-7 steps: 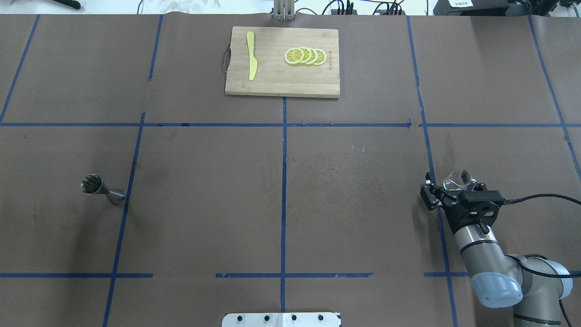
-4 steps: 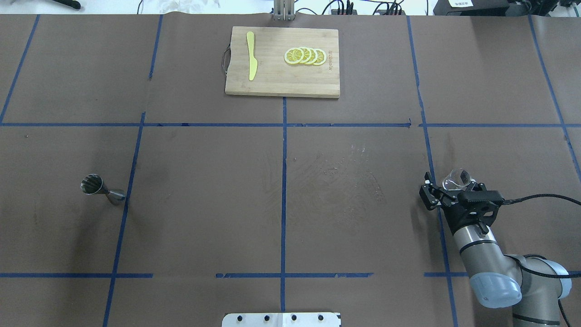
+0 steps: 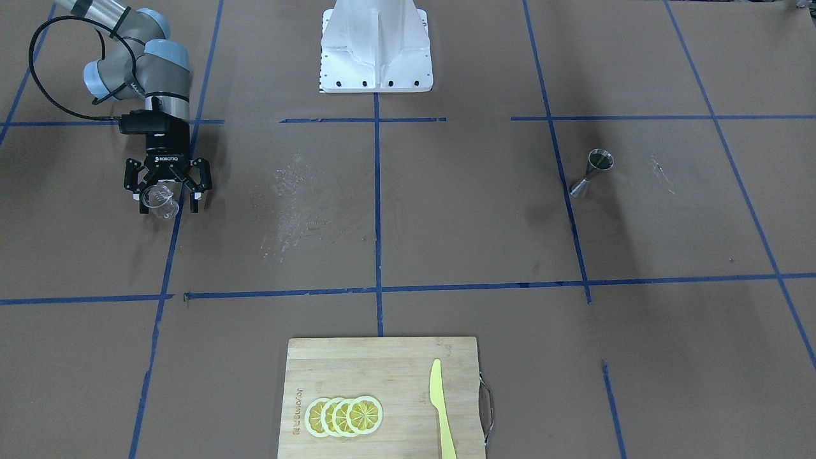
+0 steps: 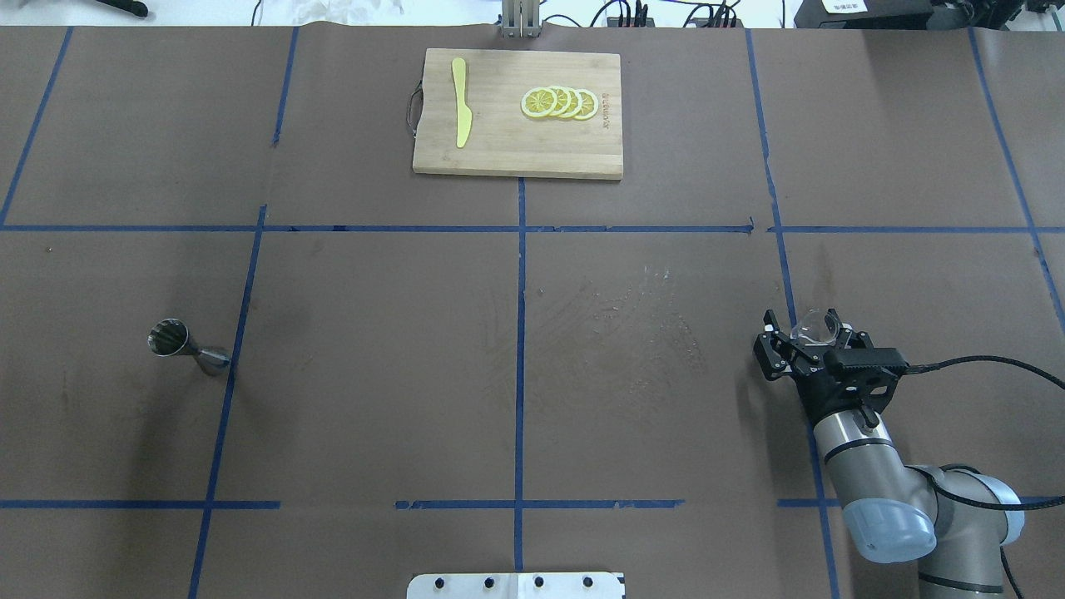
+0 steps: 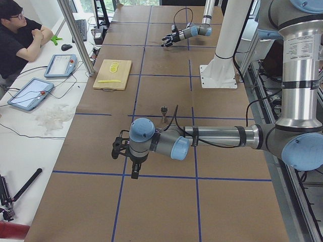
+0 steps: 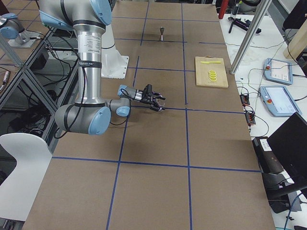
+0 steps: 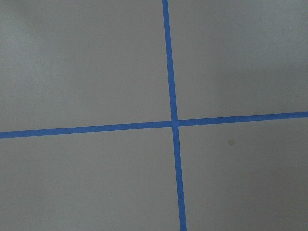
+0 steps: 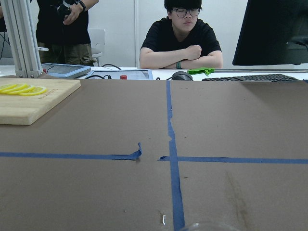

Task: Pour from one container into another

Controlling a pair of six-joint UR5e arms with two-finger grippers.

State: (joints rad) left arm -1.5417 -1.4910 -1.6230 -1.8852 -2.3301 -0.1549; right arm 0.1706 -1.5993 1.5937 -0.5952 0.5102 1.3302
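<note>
The small clear cup (image 4: 819,327) sits between the fingers of my right gripper (image 4: 803,333), which is shut on it, low over the table on my right side. The front-facing view shows the same cup (image 3: 158,201) in that gripper (image 3: 167,199), and its rim (image 8: 207,226) peeks in at the bottom of the right wrist view. The steel jigger (image 4: 187,348) stands alone far to the left, beside a blue tape line. My left gripper (image 5: 120,147) appears only in the exterior left view and is wide open. The left wrist view holds nothing but a tape cross.
A wooden cutting board (image 4: 499,150) lies at the far middle edge with lemon slices (image 4: 559,102) and a yellow knife (image 4: 460,104) on it. The robot's white base (image 3: 376,44) is at the near edge. Operators (image 8: 182,38) sit beyond the table's far side.
My right gripper has shifted a little to the left with the clear cup still in it. The jigger has not moved.
</note>
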